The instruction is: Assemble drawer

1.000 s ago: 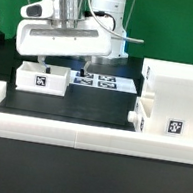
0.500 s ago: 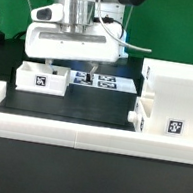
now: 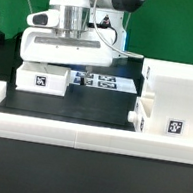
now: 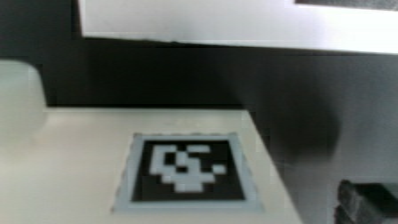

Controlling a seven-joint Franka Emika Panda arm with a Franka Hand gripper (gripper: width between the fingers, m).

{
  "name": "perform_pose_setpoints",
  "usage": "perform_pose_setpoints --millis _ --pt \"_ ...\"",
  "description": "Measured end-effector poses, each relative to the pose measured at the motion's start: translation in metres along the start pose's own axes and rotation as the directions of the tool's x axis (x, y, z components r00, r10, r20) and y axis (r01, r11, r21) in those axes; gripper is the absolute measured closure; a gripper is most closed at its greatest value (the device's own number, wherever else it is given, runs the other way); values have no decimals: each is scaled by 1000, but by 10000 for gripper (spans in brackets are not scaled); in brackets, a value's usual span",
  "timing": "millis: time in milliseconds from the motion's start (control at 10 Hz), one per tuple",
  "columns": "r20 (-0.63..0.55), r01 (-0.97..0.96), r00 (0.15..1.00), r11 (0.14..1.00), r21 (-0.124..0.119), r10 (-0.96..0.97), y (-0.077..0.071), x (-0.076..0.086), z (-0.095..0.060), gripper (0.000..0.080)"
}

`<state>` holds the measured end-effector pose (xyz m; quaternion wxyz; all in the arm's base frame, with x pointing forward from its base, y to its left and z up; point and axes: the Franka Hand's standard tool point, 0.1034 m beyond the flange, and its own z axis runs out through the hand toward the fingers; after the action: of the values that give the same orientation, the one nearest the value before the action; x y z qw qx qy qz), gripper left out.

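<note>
Slightly down goes the arm over the last second: its big white gripper [image 3: 61,67] still hangs close by the small white open-top plastic tray [image 3: 43,79] on the exterior view's left, near the flat white marker board [image 3: 99,82].

From my seat I read this as early going. The tall boxy white plastic housing [image 3: 173,105] stands on the exterior view's right, against the long low white wall [image 3: 68,133] in front, and a second small tray with a knob [image 3: 135,121] looks partly pushed into its lower slot, though I can't tell how deep. The left tray sits loose on the black table [image 3: 83,108], well apart from the housing, its square tag facing the camera.

My wrist view shows a flat white surface [image 4: 107,150] carrying a black-and-white tag [image 4: 182,170], very close and blurred; I take it for that loose tray. The fingers are barely in frame in this view, but in the exterior one the jaws stand apart.

Still to do, by my judgement: grasp this tray, carry it across and slide it into the housing.
</note>
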<state>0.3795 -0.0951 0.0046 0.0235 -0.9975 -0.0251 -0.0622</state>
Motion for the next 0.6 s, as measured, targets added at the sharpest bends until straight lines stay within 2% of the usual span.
perform_pose_setpoints --millis 100,300,400,500,600 --pt "-1 -7 1000 1000 -1 7 0 0 1 150" --pt "-5 -18 1000 1000 -4 18 0 0 1 421" --pt "-5 -18 1000 1000 -4 18 0 0 1 421" --pt "-5 -18 1000 1000 -4 18 0 0 1 597" --pt "-5 -18 1000 1000 -4 18 0 0 1 597"
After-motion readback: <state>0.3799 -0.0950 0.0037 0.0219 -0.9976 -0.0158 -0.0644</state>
